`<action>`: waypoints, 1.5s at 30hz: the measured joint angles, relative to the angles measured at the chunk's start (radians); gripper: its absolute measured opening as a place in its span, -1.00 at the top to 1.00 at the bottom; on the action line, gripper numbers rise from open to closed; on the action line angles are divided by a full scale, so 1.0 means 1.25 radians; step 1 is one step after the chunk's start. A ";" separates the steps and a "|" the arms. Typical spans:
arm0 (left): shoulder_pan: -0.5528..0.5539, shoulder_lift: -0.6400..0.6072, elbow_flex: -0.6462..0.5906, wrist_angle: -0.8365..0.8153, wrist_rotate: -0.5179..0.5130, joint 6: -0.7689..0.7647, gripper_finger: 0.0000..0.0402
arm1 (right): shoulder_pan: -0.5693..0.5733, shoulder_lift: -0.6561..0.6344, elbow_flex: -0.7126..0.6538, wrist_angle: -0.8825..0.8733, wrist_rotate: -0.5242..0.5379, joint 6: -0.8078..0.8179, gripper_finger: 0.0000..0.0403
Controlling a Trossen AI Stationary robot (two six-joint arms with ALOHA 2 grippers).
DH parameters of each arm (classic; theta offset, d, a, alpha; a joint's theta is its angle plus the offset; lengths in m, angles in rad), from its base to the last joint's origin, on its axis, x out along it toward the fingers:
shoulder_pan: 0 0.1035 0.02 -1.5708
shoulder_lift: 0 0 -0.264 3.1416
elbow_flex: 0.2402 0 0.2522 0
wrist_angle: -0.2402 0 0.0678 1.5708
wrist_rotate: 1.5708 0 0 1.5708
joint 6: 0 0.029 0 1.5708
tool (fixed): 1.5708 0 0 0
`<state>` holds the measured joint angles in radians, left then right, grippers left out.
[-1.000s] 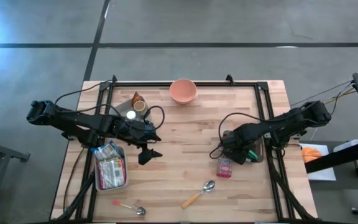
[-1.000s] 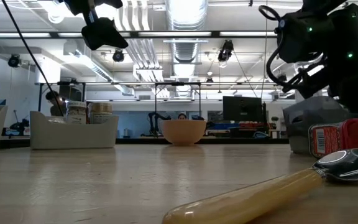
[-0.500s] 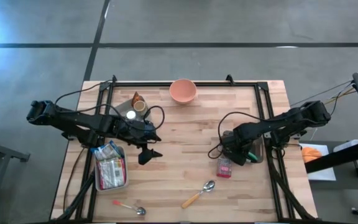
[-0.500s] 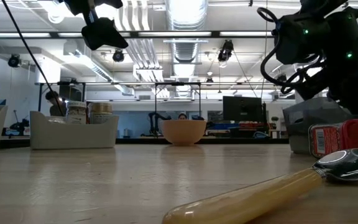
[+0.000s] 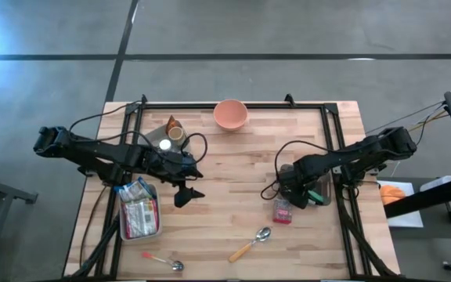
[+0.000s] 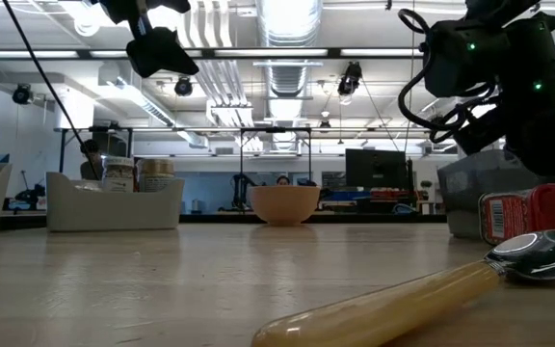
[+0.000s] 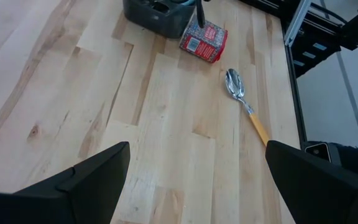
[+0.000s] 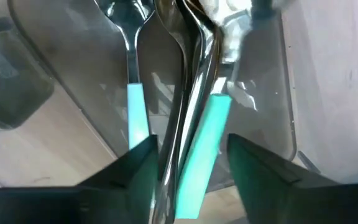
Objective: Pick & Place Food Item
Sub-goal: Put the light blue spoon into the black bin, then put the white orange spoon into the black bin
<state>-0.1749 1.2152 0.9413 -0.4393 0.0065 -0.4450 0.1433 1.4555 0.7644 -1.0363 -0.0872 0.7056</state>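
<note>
Fingers (image 8: 135, 171) of my right gripper (image 8: 188, 168), parted, straddle a slippery, stiff teal-handled steel utensil (image 8: 199, 155) in the clear bin (image 8: 278, 134); grasp mid-handle.

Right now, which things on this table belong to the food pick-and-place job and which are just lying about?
Likely job: red food packet; pink bowl; right gripper, above the cutlery bin.
Lying about: wooden-handled spoon; small spoon; tray of packets; left gripper, waiting.

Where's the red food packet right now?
In the high view the red food packet lies on the table's right half, just below the right gripper and grey bin, up-right of the yellow-handled spoon.
</note>
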 joint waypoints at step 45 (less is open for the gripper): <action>-0.503 0.394 0.118 -0.175 0.051 -0.132 -0.88 | 0.182 -0.053 0.184 -0.105 0.204 0.280 -0.44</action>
<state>-0.8043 1.7082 1.0883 -0.6579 0.0704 -0.6102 0.3710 1.3895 0.9940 -1.1680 0.1680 1.0555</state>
